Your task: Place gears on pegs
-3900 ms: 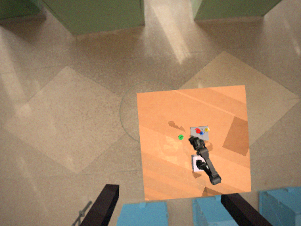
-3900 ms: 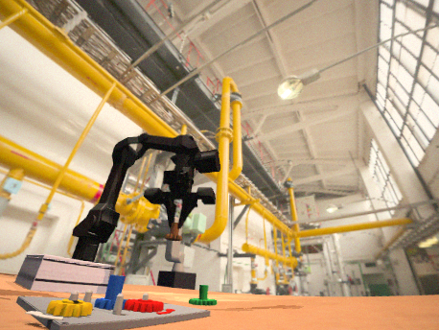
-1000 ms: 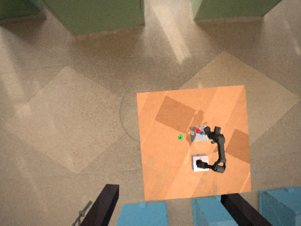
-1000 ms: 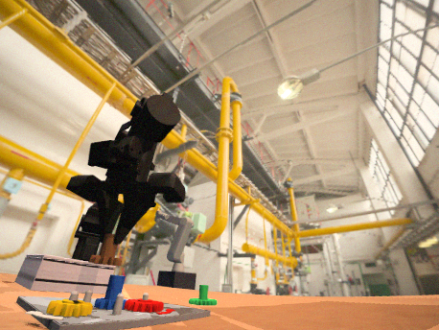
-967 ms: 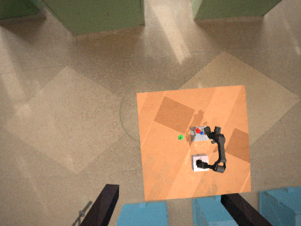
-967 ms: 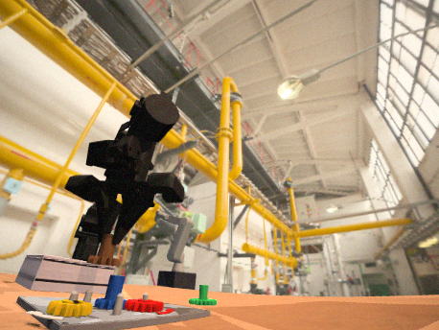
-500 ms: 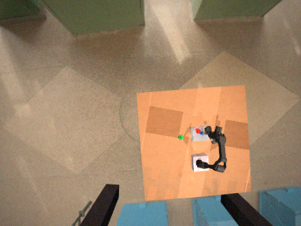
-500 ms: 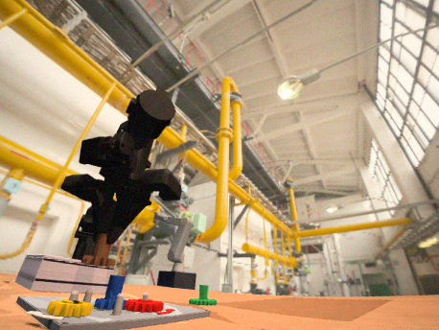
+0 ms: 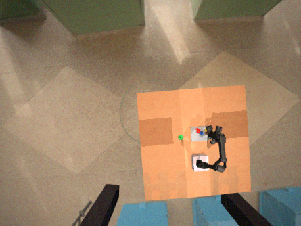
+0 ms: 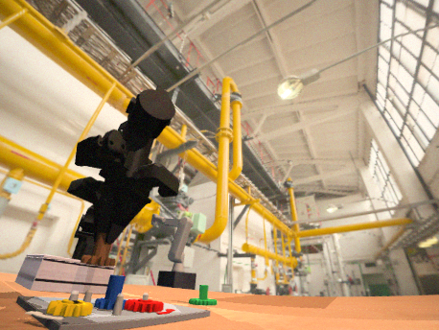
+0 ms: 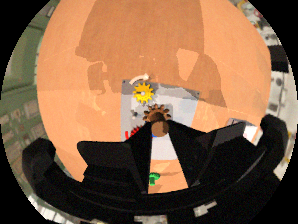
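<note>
Exterior view, left to right: the yellow gear (image 10: 71,308) (image 11: 143,93) sits on the grey board (image 10: 187,311) (image 9: 194,137) (image 11: 175,94); the claw (image 10: 100,240) (image 11: 158,124), closed on a brown gear's stem, holds the brown gear (image 10: 98,260) (image 11: 157,113) above the pegs; then come the blue gear (image 10: 115,294) (image 9: 202,133), the red gear (image 10: 144,305) (image 9: 198,131) and, off the board, the green gear (image 10: 203,296) (image 9: 181,137) (image 11: 153,178). Placement appears in hand, and the next move calls for centring over a chosen peg before pressing flat.

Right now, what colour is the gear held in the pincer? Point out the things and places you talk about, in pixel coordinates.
Brown, the toothed gear (image 10: 98,259) (image 11: 157,113); the wrist view shows it best.
</note>
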